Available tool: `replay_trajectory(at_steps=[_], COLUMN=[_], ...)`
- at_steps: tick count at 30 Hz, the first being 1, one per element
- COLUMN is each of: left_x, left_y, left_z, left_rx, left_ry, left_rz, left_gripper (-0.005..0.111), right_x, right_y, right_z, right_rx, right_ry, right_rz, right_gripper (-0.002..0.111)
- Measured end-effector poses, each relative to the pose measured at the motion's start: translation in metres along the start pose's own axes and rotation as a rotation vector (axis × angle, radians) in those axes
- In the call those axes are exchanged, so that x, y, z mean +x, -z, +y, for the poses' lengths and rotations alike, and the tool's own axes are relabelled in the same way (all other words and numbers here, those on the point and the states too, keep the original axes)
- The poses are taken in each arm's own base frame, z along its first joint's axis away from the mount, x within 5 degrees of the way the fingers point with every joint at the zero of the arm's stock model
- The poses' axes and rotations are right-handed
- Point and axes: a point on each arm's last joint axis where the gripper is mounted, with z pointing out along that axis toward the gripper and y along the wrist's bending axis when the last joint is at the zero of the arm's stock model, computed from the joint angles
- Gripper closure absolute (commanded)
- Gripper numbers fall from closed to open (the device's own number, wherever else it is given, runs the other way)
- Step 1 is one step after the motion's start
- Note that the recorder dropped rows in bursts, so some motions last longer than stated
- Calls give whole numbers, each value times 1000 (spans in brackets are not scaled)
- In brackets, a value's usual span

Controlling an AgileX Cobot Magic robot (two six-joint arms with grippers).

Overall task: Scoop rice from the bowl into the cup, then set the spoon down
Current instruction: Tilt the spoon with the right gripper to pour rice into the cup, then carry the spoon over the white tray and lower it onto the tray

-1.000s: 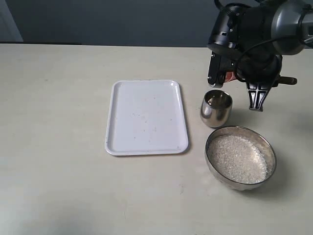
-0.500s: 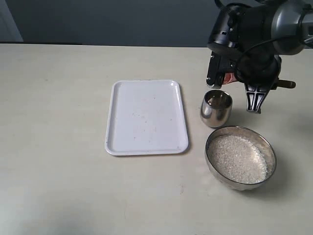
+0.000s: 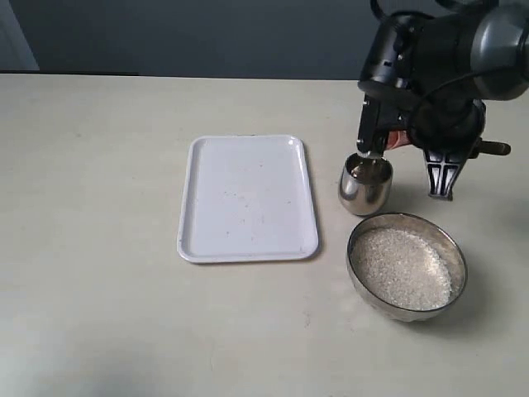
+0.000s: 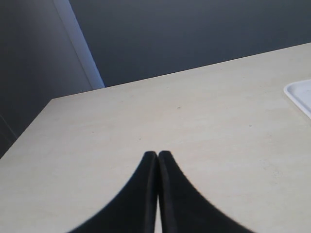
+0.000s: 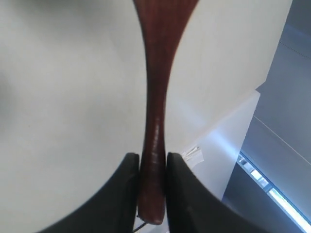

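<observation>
The steel cup (image 3: 364,185) stands right of the white tray, and the wide steel bowl (image 3: 407,263) holding rice (image 3: 402,268) sits just in front of it. To the right of the cup and behind it hovers my right gripper (image 3: 411,145), shut on the reddish-brown wooden spoon (image 3: 397,139). The handle's end (image 3: 496,149) pokes out to the right, and the spoon's bowl is partly hidden behind the gripper. In the right wrist view, the gripper (image 5: 153,162) clamps the spoon's slim handle (image 5: 154,111) near its end. My left gripper (image 4: 158,154) is shut on nothing above bare table, out of the exterior view.
A flat white tray (image 3: 248,198) lies at the table's middle, left of the cup; one corner of the tray (image 4: 301,94) shows in the left wrist view. The table's far edge meets a dark wall behind the right arm.
The right gripper and spoon have shifted a little to the right and lower. Cup, bowl and tray have not moved.
</observation>
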Motion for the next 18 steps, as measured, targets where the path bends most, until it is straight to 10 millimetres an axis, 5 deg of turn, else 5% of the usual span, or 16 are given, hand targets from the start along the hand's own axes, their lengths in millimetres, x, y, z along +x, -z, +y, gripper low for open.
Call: replay_trajectory(at_steps=[5,18], left_x=[0,0], left_y=[0,0], left_z=[0,0], left_rx=[0,0], left_ry=[0,0], left_rz=[0,0], left_gripper=[106,106], right_x=[11,20], right_y=[-10,5], right_z=[13,7], right_rx=[37,78], right_ry=[23,-59], right_rz=[56,-1], right_gripper=[109,109])
